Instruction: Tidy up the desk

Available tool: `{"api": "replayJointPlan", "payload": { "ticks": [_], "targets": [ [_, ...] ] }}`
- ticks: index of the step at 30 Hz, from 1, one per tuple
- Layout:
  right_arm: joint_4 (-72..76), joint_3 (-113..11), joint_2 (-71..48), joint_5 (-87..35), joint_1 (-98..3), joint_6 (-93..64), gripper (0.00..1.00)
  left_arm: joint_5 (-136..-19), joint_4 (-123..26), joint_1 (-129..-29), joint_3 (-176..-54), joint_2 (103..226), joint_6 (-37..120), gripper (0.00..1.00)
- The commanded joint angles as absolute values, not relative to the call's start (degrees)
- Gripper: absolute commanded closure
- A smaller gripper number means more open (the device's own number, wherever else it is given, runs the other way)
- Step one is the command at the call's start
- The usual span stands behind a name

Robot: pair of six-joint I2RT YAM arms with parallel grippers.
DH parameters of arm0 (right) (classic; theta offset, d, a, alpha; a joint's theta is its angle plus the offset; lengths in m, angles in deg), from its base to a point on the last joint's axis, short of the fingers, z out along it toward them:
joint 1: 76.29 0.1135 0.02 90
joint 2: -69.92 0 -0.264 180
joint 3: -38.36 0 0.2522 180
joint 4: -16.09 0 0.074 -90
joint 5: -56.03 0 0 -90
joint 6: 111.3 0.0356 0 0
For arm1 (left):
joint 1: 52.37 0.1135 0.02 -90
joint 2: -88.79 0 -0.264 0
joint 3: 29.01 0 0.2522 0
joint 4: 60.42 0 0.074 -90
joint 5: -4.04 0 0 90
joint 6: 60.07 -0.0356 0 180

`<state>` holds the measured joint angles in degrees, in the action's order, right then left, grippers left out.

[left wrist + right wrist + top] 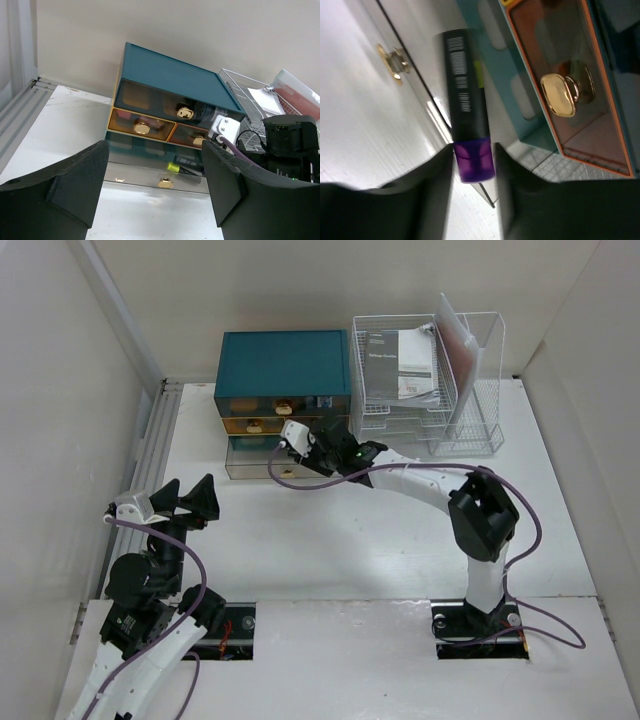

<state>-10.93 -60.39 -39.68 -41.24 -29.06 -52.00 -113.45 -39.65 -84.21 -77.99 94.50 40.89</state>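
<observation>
While black marker point(465, 100) is gripped at purple end by right end effector point(471, 162), its body is held over pulled-out clear bottom drawer point(135, 175) of teal drawer unit point(283, 365) at tabletop point(330, 540) rear. Grip is shown only by right wrist view and is blocked by wrist in top view. Left end effector point(187, 502) is held wide, nothing between fingers, above left tabletop, well apart from marker. Wire tray point(400, 380) with papers is seen whole only from top.

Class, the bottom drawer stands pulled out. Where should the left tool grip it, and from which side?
Probably the gold knob on the drawer front, approached from the near side, straddling it. The knob alone juts out; the panel is flat and smooth. The open left tool faces it.
</observation>
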Motion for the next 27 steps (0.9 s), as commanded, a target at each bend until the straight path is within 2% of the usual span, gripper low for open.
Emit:
{"api": "replayJointPlan", "payload": {
  "ticks": [1,4,8,9,10,11,12,13,17,20,23,27],
  "targets": [
    [-8.0,-61.3,-39.0,-45.4,-29.8,-50.7,0.51,-113.7,-42.3,-84.5,-77.9,93.7,40.0,0.28],
    [-8.0,-61.3,-38.4,-44.1,-29.8,-50.7,0.46,-113.7,-42.3,-84.5,-77.9,93.7,40.0,0.28],
    [-7.4,-60.0,-36.4,-39.6,-29.8,-50.7,0.49,-113.7,-42.3,-84.5,-77.9,93.7,40.0,0.28],
    [-6.8,-59.3,-35.7,-38.3,-29.8,-50.7,0.54,-113.7,-42.3,-84.5,-77.9,93.7,40.0,0.28],
    [-6.8,-59.2,-35.7,-33.9,-29.8,-51.4,0.64,-113.7,-42.3,-84.5,-77.9,93.7,40.0,0.28],
    [-6.8,-58.6,-35.1,-31.2,-29.8,-51.4,0.86,-113.7,-42.3,-84.5,-77.9,93.7,40.0,0.28],
    [-7.3,-57.9,-35.1,-29.0,-30.5,-51.9,0.96,-113.7,-42.3,-84.5,-77.9,93.7,40.0,0.28],
    [-8.3,-57.9,-35.1,-26.6,-30.5,-52.6,1.0,-113.7,-42.3,-84.5,-77.9,93.7,40.0,0.28],
    [-19.0,-62.9,-40.2,-10.7,-32.5,-56.8,1.0,-113.7,-42.3,-84.5,-77.9,93.7,40.0,0.28],
    [-24.7,-66.3,-44.1,-6.4,-33.2,-57.8,1.0,-113.7,-42.3,-84.5,-77.9,93.7,40.0,0.28],
    [-23.4,-66.3,-45.2,-8.6,-33.7,-56.4,1.0,-113.7,-42.3,-84.5,-77.9,93.7,40.0,0.28],
    [-14.6,-63.0,-44.7,-20.9,-33.7,-48.5,1.0,-113.7,-42.3,-84.5,-77.9,93.7,40.0,0.28]
  ]
}}
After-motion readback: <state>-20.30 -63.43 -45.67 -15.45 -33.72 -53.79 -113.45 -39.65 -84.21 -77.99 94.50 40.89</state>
